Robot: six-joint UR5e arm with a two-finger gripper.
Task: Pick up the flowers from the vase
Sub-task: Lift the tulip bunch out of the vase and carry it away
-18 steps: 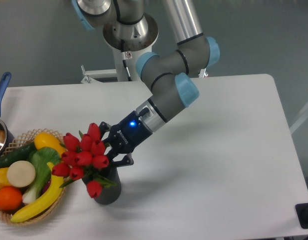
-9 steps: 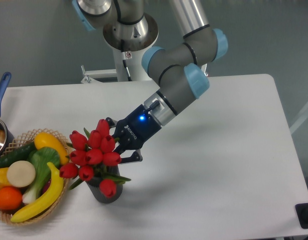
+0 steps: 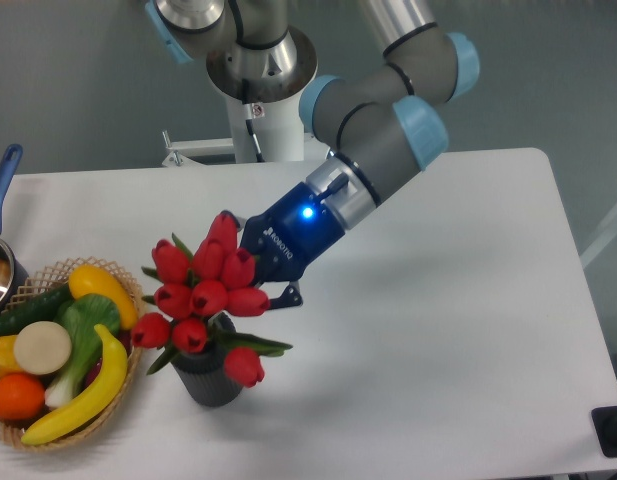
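Surface: white table (image 3: 438, 300), rounded corners, grey wall behind; arm base post at 12 o'clock past the far edge.
Arm: grey links with blue joint caps, reaching down from 1 o'clock toward the table's left-front area; blue light lit on the wrist.
Gripper (image 3: 256, 282): dark body angled toward 8 o'clock, fingers buried in the bunch. One fingertip shows at the bunch's right side; jaws look closed round the stems, though the buds hide the contact itself.
Flowers (image 3: 203, 290): red tulip buds in a tight cluster, green leaves splayed out low, one bud hanging at 5 o'clock. Bunch sits above the vase, stem ends at or in its mouth; cannot tell whether they are clear of it.
Vase (image 3: 206, 375): dark ribbed cylinder, upright, near the front edge, directly under the bunch.
Basket (image 3: 48, 272): wicker, at 9 o'clock of the vase, just beside it; holds banana, yellow and orange fruit, green vegetables, a pale round slice. Leftmost buds overhang its rim.
Pot (image 3: 0, 250): blue handle, at the left edge, behind the basket.
Obstruction: basket crowds the left side of the vase; right and front lie open.
Corner: dark object (image 3: 610, 430) at the frame's lower right.
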